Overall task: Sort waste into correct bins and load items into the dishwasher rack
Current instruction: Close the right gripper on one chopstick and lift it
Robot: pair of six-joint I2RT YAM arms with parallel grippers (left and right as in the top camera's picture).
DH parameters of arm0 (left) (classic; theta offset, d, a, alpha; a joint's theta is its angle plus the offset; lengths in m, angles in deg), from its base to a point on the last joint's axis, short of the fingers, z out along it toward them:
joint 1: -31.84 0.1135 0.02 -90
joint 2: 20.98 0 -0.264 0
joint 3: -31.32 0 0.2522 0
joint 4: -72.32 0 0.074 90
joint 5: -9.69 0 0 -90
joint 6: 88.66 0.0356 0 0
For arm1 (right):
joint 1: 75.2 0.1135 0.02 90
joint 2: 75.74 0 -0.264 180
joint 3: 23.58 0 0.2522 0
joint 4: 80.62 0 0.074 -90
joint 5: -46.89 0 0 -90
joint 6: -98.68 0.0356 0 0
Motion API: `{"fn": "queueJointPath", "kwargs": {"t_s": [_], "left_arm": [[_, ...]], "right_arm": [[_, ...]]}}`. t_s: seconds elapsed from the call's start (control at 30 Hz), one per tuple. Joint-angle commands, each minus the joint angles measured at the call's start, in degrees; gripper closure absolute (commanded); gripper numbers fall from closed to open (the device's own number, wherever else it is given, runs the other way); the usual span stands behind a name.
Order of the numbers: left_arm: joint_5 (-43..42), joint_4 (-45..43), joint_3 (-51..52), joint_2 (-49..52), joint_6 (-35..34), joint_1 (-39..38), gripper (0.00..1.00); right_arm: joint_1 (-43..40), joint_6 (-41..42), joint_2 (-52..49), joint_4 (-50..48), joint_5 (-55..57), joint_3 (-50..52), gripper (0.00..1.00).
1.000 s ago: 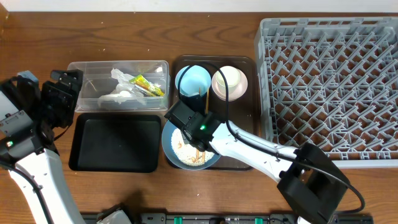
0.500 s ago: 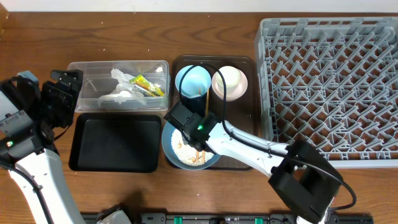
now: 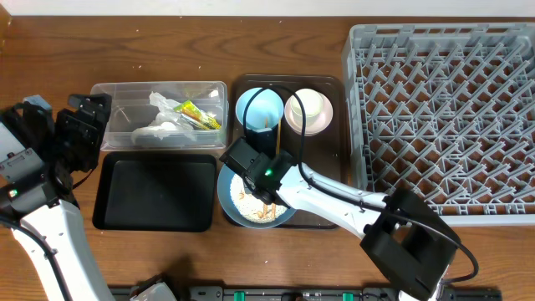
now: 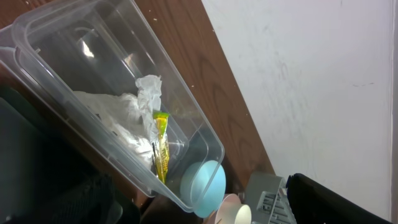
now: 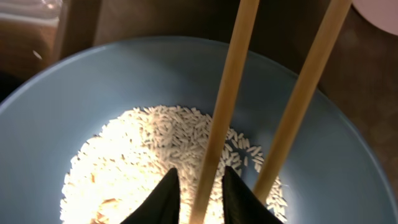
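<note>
My right gripper (image 5: 203,190) hung low inside the large dark blue bowl (image 5: 56,130), right over the rice scraps (image 5: 137,155); the pair of wooden chopsticks (image 5: 227,93) ran straight away from my fingertips, their long axis leaning a little rightward in the wrist view and, seen from overhead, pointing out of the bowl toward the small light blue bowl (image 3: 259,107) and small pink bowl (image 3: 309,110). Only the nearer stick passed between my fingers; the other lay just outside the right-hand one, so I judged that a squeeze there would catch one stick, not both. My fingers stood narrow about that stick with a sliver of rice showing on one side; I could not tell whether they were gripping it. My left gripper (image 3: 84,125) sat spread wide and empty beside the clear tub (image 3: 117,90), well apart from the bowl, so the right arm was plainly the nearer; the dishwasher rack (image 3: 443,117) lay off to its far side.

Against a second earlier, my gripper had barely shifted over the bowl; the arm's rear links had swung in closer, and the fingers had drawn together.
</note>
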Motion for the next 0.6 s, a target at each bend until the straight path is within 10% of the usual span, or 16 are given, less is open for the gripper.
{"fn": "queueJointPath", "kwargs": {"t_s": [0.0,0.57], "left_arm": [[-0.52,0.11,-0.50,0.02,-0.11,0.33,0.09],[-0.52,0.13,-0.50,0.02,-0.11,0.33,0.09]], "right_arm": [[0.68,2.34,-0.74,-0.42,1.01,0.63,0.83],[0.68,2.34,-0.94,-0.42,-0.26,1.36,0.83]]}}
